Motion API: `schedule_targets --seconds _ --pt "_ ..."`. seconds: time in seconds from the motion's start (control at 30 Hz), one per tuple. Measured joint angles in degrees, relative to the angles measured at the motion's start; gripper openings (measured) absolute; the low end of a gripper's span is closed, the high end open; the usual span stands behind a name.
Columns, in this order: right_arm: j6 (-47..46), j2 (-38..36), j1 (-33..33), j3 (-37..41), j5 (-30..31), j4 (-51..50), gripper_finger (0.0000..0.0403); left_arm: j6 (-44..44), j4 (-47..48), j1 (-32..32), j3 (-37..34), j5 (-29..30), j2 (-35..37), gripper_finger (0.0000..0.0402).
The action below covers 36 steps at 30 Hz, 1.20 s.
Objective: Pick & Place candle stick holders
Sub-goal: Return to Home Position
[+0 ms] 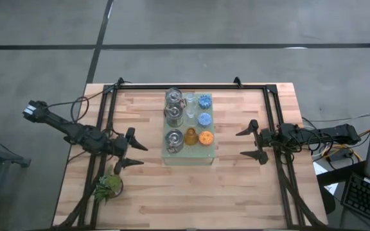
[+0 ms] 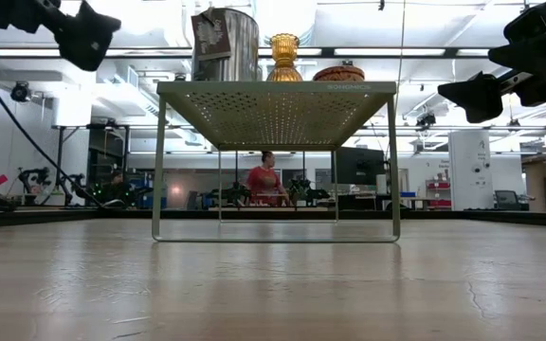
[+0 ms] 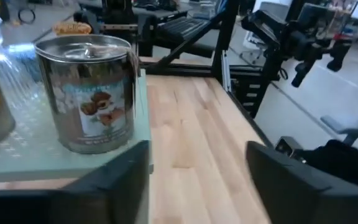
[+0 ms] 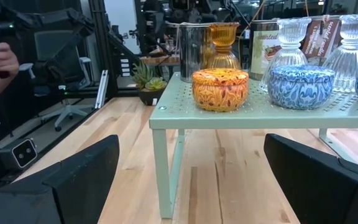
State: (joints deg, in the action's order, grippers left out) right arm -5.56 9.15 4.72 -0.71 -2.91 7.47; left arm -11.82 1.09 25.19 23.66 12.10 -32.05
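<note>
A pale green perforated board [image 1: 188, 156] on legs stands mid-table. On it sit three shiny silver holders [image 1: 174, 140] in its left column, an amber holder [image 1: 191, 136], an orange holder [image 1: 206, 137], two blue holders [image 1: 204, 119] and two clear glass holders [image 1: 189, 98]. My left gripper [image 1: 135, 154] is open and empty, left of the board, near the nearest silver holder [image 3: 92, 93]. My right gripper [image 1: 254, 142] is open and empty, right of the board, facing the orange holder [image 4: 220, 89].
A leafy green plant [image 1: 108, 186] stands near the table's front left, close to my left arm. Black frame rails [image 1: 275, 115] run along the table's left, far and right sides. Bare wood lies in front of the board. People show in the room beyond the table.
</note>
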Motion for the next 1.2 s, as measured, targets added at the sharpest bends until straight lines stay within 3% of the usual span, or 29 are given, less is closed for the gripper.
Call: schedule_targets --seconds 0.13,0.2,0.3,0.37,0.7,0.9,1.2 --pt "0.0 0.0 0.0 0.0 0.0 -0.01 0.0391 4.78 3.15 -0.02 -0.24 1.38 2.37 0.017" --pt "0.0 0.0 0.01 0.0 -0.01 -0.01 0.0391 3.0 5.41 -0.07 -0.54 5.48 3.87 0.0125" --pt "0.0 0.0 -0.01 0.0 0.01 -0.01 0.0391 1.68 8.02 -0.11 -0.59 12.31 5.94 0.0078" --pt "0.0 0.0 0.01 0.0 0.01 -0.01 0.0391 0.28 11.04 -0.09 -0.61 13.2 6.9 0.0058" --pt "0.0 0.0 0.01 0.0 -0.01 -0.01 0.0391 -3.96 10.17 -0.09 -5.01 13.3 6.86 0.0028" --pt "0.0 0.0 -0.01 0.0 0.01 -0.01 0.0391 0.95 7.0 0.0 -4.9 12.87 8.1 0.0004" --pt "0.0 0.0 -0.01 0.0 0.0 -0.01 0.0391 4.14 12.71 0.0 -5.25 14.75 10.36 0.0009"
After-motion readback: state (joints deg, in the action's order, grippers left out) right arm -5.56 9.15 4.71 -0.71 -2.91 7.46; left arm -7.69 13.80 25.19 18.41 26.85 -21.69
